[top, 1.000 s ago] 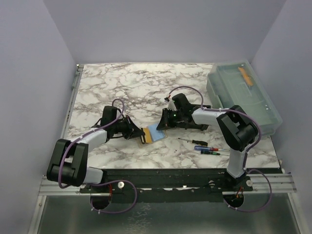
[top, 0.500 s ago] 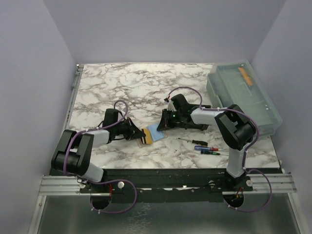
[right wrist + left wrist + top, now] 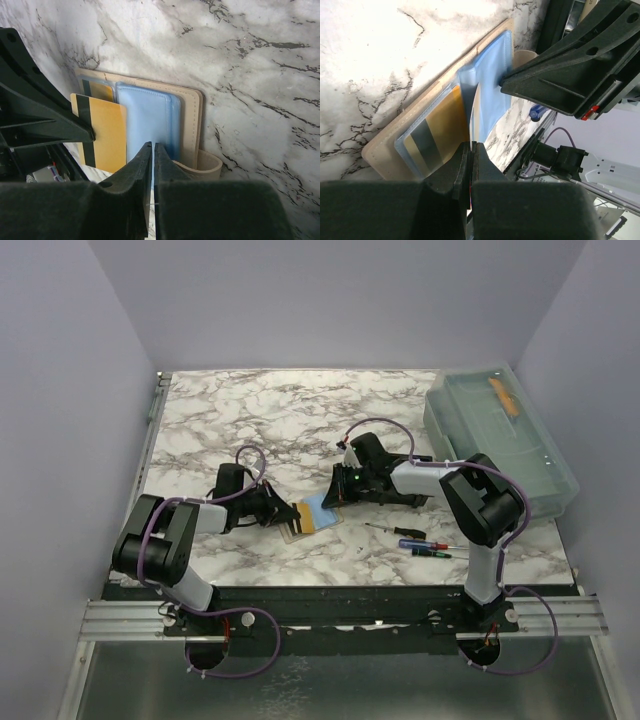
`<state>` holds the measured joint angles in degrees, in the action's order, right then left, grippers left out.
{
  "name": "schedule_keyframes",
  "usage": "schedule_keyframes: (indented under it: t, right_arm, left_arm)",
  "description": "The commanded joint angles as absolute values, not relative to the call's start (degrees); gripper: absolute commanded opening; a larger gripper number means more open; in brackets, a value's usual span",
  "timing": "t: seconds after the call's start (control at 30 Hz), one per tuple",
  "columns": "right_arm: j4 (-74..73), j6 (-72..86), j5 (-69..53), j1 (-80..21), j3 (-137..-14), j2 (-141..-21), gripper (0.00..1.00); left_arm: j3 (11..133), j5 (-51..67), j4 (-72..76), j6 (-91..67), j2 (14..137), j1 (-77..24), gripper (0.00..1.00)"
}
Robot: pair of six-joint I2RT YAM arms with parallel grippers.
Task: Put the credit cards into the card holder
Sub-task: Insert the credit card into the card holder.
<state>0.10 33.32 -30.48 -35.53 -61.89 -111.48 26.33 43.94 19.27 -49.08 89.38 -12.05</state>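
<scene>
- Desk (image 3: 250, 420): marble top. A lidded bin (image 3: 500, 440) stood along its right edge and played no part in this step.
- Left gripper (image 3: 471, 150): low over the desk near the middle of the near edge, jaws pressed together on the lower edge of the held card (image 3: 102, 135).
- Right gripper (image 3: 152, 150): facing the left one across the holder. Its jaws were all but together and appeared to pinch the free edge of the sleeve (image 3: 150, 120), holding that leaf raised.
- Holder (image 3: 192, 120): a tan wallet lying open and flat on the desk between the two grippers, somewhat left of centre, with a strap loop at one end and blue plastic leaves inside.
- Held card: gold with a dark stripe, tilted up off the desk, just beside the raised sleeve and not yet in any pocket.
- Stowed card (image 3: 432, 132): gold with a grey stripe, already seated in a clear pocket of the holder.
- Screwdrivers (image 3: 420, 543): lying toward the near right corner, apart from the work.
- Step judged in hand: inserting the second of the two cards, so the task was about half done.
- The next move calls for lining the card's leading edge up with the pocket mouth and sliding it in while the right gripper keeps the leaf lifted. A skewed entry could buckle the sleeve or shift the holder.
</scene>
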Motion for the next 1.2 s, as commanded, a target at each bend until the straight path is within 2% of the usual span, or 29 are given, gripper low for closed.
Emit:
schedule_keyframes:
  t: [0.0,0.23,1.0,1.17]
  right_arm:
    - [-1.74,31.99,-28.81,-35.37,-62.86,-113.64,0.09]
    - [-2.66,31.57,-28.6,-35.42,-63.24,-113.99,0.09]
    - [-1.67,32.61,-28.96,-35.42,-62.45,-114.0,0.09]
    - [-8.75,29.64,-23.15,-35.42,-63.79,-110.32,0.21]
  left_arm:
    - [26.63,44.66,21.61,-49.43,91.1,-11.79,0.0]
    - [25.23,43.15,22.21,-50.64,91.67,-11.85,0.0]
    - [22.07,32.74,37.17,-55.28,96.36,-16.17,0.0]
    - [21.48,32.66,37.18,-55.81,97.2,-16.33,0.0]
